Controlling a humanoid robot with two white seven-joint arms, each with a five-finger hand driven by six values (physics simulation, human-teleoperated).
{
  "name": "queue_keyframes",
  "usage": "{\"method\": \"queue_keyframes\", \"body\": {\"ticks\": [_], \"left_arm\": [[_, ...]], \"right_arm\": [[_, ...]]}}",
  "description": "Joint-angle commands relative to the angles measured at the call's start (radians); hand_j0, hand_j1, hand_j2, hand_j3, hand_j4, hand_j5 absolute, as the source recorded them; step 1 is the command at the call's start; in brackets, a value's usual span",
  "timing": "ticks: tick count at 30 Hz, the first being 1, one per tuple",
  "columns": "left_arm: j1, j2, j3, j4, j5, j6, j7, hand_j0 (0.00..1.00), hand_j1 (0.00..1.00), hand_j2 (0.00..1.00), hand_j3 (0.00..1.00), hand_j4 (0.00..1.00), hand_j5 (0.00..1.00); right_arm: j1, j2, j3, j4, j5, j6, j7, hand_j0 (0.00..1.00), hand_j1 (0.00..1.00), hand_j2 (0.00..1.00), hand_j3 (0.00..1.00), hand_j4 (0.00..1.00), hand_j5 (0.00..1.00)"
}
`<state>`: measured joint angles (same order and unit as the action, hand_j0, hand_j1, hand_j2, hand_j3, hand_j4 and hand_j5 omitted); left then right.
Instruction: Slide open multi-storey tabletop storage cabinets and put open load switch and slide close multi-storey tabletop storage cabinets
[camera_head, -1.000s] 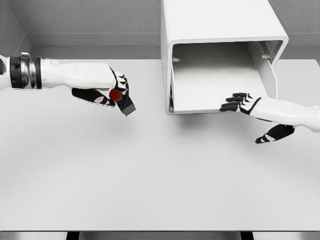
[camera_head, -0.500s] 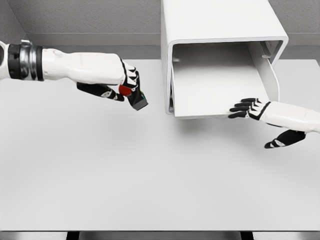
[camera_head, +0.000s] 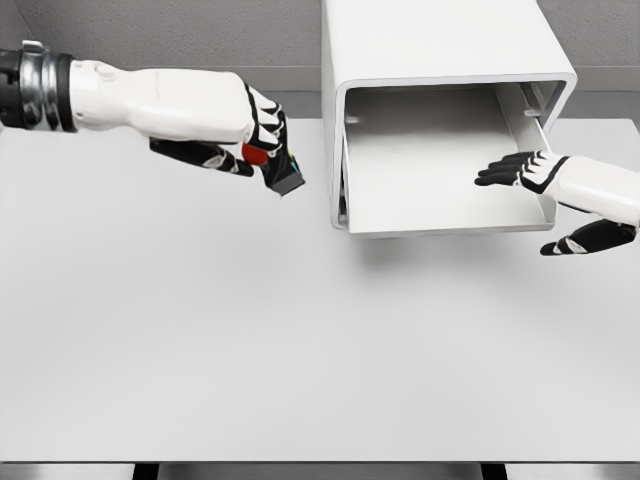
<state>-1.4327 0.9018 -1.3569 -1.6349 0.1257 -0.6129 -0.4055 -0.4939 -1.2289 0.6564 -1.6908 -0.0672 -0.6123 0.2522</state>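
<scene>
In the head view, a wide bench with a smooth, matte, light grey top fills most of the picture, and a grey wall with a fine grainy texture stands behind it. At the back of the bench, right of the middle, stands a white storage cabinet, a box shape with rounded corners and a plain, glossy shell. Its drawer is pulled out toward the camera; it is a shallow white tray with a flat bare floor and thin walls, and its front edge hangs just above the bench top. The left hand comes in from the upper left on a white arm with a dark and metallic ring near the picture's edge. Its black and white fingers are curled around the load switch, a small dark block with a red round part at the top, held tilted in the air just left of the cabinet and not touching it. The right hand comes from the right edge; its fingers are stretched out flat and relaxed, holding nothing, over the right wall of the drawer, with the black thumb lower and apart.
</scene>
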Motion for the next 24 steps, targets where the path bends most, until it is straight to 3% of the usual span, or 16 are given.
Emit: {"method": "queue_keyframes", "body": {"ticks": [1,24], "left_arm": [[0.000,-0.011,0.002,0.001,0.008,0.002,0.001,0.42,0.42,0.42,0.42,0.42,0.42],[-0.057,-0.167,0.001,0.090,0.012,0.002,0.002,0.41,0.41,0.41,0.41,0.41,0.41]], "right_arm": [[0.000,0.002,-0.003,-0.001,-0.008,0.001,-0.001,1.00,1.00,1.00,1.00,1.00,1.00],[0.009,-0.003,-0.004,-0.001,-0.008,0.001,0.001,1.00,1.00,1.00,1.00,1.00,1.00]]}}
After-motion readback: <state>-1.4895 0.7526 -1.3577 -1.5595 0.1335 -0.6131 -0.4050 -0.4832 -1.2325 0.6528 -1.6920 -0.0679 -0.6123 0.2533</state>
